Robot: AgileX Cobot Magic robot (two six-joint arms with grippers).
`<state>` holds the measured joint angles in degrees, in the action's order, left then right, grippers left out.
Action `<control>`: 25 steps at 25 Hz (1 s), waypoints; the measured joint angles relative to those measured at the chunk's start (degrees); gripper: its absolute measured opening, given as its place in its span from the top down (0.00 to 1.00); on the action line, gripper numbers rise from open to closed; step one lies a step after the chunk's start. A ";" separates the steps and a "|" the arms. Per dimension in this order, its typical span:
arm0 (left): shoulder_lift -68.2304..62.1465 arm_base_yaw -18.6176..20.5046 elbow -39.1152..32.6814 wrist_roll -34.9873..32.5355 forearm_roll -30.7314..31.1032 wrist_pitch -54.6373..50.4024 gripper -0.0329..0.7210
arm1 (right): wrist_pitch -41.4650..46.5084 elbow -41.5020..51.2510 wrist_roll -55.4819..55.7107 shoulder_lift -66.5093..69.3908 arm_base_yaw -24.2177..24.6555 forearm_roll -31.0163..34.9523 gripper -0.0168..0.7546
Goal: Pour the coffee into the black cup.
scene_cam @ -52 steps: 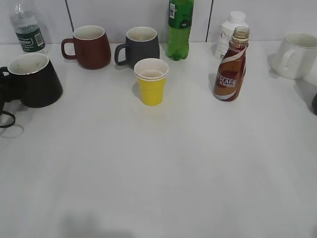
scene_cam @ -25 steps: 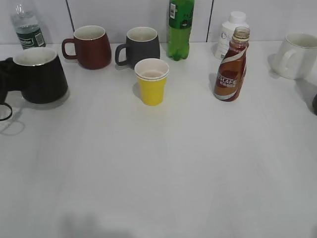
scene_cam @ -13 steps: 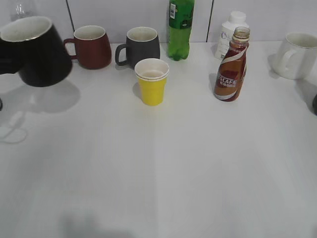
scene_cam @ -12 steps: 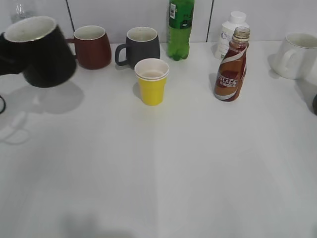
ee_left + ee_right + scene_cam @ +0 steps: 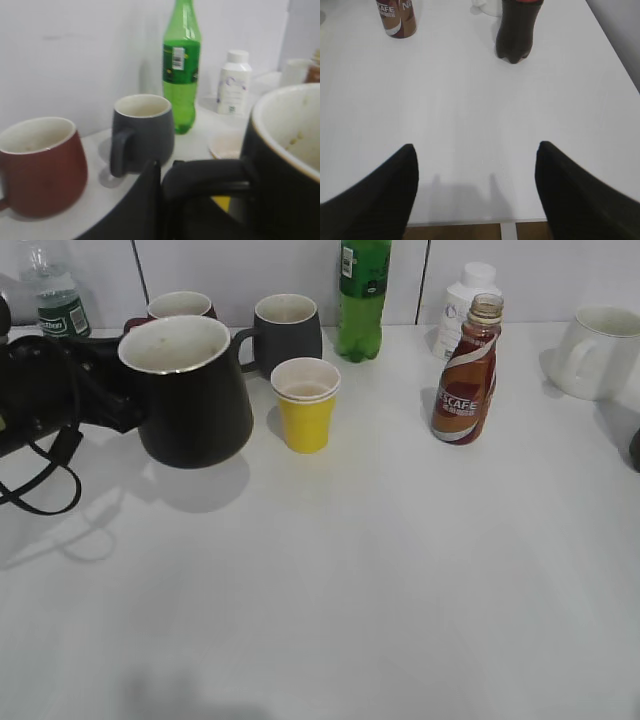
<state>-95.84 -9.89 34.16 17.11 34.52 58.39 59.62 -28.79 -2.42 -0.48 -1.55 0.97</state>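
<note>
Coffee (image 5: 466, 372) stands upright at the worktop's (image 5: 400, 570) back, right of centre, nearer the empty, spread right tool (image 5: 476, 165), while the left tool (image 5: 118, 405) grips the cup (image 5: 190, 392) by its handle.

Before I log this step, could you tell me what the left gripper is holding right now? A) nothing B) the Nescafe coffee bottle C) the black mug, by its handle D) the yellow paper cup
C: the left gripper is closed on the handle of the black mug, which is lifted above its shadow on the table.
</note>
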 joint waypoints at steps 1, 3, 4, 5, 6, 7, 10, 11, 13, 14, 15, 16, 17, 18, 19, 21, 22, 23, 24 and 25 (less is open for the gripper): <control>-0.04 -0.12 0.00 0.39 0.77 -0.24 0.91 | 0.00 0.00 0.00 0.00 0.00 0.00 0.24; -0.04 -0.18 0.19 1.53 2.43 -0.70 0.91 | 0.00 0.00 0.00 0.00 0.00 0.00 0.24; -0.04 -0.18 0.47 2.15 3.53 -1.08 0.91 | 0.00 0.00 0.00 0.00 0.00 0.00 0.24; -0.04 -0.18 0.89 2.46 4.69 -1.66 0.91 | 0.00 0.00 0.00 0.00 0.00 0.00 0.24; -0.04 -0.18 1.35 2.70 5.88 -2.27 0.91 | 0.00 0.00 0.00 0.00 0.00 0.00 0.24; -0.04 -0.18 1.67 2.98 7.04 -2.85 0.91 | 0.00 0.00 0.00 0.00 0.00 0.00 0.24; -0.47 -0.24 2.72 3.26 8.97 -3.51 0.91 | 0.00 0.00 0.00 0.00 0.00 0.00 0.24; -0.76 -0.24 3.02 3.57 9.03 -3.51 0.91 | 0.00 0.00 0.00 0.00 0.00 0.05 0.24; -0.94 -0.24 3.34 3.85 9.05 -3.80 0.91 | 0.00 0.00 0.00 0.00 0.00 0.05 0.24; -0.94 -0.24 3.39 4.06 9.10 -3.85 0.91 | 0.00 0.00 0.00 0.00 0.00 0.05 0.24; -0.94 -0.24 3.39 4.19 9.10 -3.85 0.91 | 0.00 0.00 0.00 0.00 0.00 0.05 0.24; -0.94 -0.24 3.44 4.32 9.18 -3.85 0.91 | -0.06 0.00 0.00 0.00 0.00 0.05 0.24; -0.94 -0.24 3.44 4.46 9.25 -3.85 0.91 | -0.06 0.00 0.00 0.00 0.00 0.05 0.24; -0.94 -0.24 3.44 4.45 9.31 -3.85 0.91 | -0.06 0.00 0.00 0.58 0.00 0.05 0.24; -0.94 -0.24 3.44 4.45 9.43 -3.85 0.91 | -0.06 0.00 -0.06 1.79 0.00 0.05 0.24; -0.94 -0.24 3.44 4.57 9.55 -3.85 0.91 | -0.48 -0.25 -0.74 5.23 0.00 0.05 0.24; -0.94 -0.24 3.44 4.57 9.55 -3.88 0.91 | -1.54 -0.52 -1.07 7.49 0.00 0.05 0.24; -0.94 -0.24 3.44 4.57 9.55 -3.88 0.91 | -3.05 -0.89 -1.20 9.84 0.00 0.05 0.24; -0.94 -0.24 3.44 4.57 9.62 -3.88 0.91 | -5.47 -1.13 -1.28 11.73 0.00 0.05 0.24; -0.94 -0.24 3.44 4.57 9.68 -3.88 0.91 | -8.23 -1.25 -1.32 13.95 0.00 0.05 0.24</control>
<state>-96.79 -10.13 37.59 21.67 44.20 54.51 51.39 -30.04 -3.74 13.47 -1.55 1.03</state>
